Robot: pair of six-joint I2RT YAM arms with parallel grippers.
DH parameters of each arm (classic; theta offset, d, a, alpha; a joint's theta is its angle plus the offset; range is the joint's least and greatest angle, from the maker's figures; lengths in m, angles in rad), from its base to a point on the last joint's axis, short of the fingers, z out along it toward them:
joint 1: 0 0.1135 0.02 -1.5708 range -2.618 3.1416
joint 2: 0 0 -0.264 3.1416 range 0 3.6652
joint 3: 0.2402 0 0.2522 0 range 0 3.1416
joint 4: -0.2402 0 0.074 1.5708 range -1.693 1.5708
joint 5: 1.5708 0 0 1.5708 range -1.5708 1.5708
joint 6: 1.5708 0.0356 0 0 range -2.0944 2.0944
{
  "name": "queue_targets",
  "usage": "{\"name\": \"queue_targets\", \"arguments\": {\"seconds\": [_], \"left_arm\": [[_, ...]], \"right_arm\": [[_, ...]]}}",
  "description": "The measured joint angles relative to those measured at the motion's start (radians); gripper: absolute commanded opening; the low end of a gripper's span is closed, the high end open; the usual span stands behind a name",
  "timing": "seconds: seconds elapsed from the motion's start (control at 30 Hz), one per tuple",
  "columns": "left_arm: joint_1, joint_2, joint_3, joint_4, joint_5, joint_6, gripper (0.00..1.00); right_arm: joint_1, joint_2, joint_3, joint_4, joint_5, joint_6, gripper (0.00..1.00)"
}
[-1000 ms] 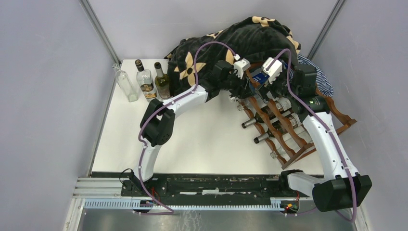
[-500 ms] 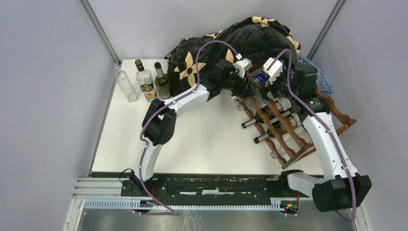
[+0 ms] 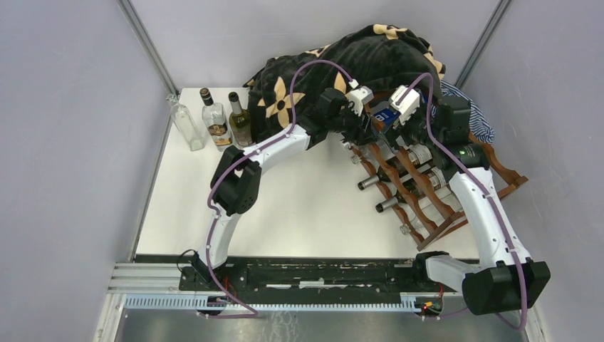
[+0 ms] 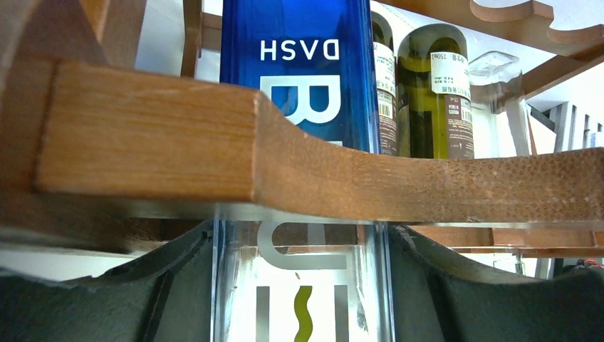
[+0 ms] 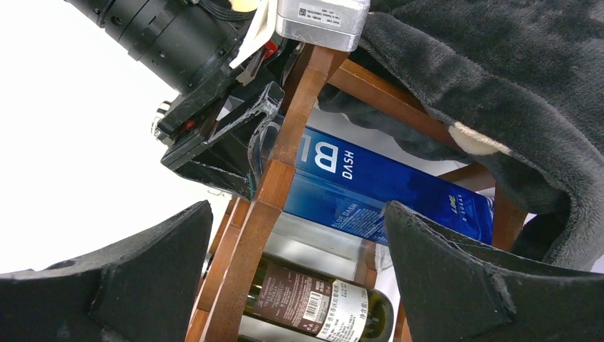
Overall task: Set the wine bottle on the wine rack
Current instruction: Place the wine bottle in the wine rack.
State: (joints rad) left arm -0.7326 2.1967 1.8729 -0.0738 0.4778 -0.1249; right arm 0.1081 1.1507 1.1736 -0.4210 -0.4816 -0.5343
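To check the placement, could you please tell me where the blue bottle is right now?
In the top view the blue bottle rests across the wine rack's far end on the right side, beside the blanket, between the left claw's fingers.

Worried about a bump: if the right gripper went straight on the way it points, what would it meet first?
Probably a wooden rail of the wine rack, with the blue bottle just behind it; depth is unclear.

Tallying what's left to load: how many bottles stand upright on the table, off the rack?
3, in a row at the table's far-left corner: clear bottle, labelled bottle, green bottle, left to right. The blanket may hide more.
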Motion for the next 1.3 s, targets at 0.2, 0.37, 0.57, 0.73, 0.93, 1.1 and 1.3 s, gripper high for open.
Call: {"name": "queue_targets", "arguments": {"seconds": [0.2,0.37,0.57,0.73,0.93,1.1,1.3], "left_arm": [[-0.002,0.0,0.0,0.001,-0.007,0.0,0.71],[-0.003,-0.002,0.0,0.021,-0.014,0.0,0.77],[-0.005,-0.002,0.0,0.032,-0.017,0.0,0.82],[-0.01,-0.006,-0.015,0.056,-0.024,0.0,0.87],[-0.012,-0.06,-0.1,0.142,-0.079,0.0,0.91],[-0.011,-0.135,-0.154,0.167,-0.126,0.005,0.92],[-0.011,-0.18,-0.201,0.184,-0.16,0.014,0.91]], "right_arm": [[-0.004,-0.003,-0.003,0.002,-0.006,0.003,0.96],[-0.005,-0.004,-0.006,0.002,-0.007,0.006,0.96],[-0.006,-0.004,-0.006,0.002,-0.008,0.006,0.96],[-0.007,-0.005,-0.006,0.002,-0.011,0.006,0.96],[-0.008,-0.005,-0.006,0.002,-0.014,0.007,0.96],[-0.011,-0.008,-0.006,0.002,-0.019,0.007,0.97],[-0.012,-0.014,-0.006,-0.001,-0.044,0.006,0.97]]}}
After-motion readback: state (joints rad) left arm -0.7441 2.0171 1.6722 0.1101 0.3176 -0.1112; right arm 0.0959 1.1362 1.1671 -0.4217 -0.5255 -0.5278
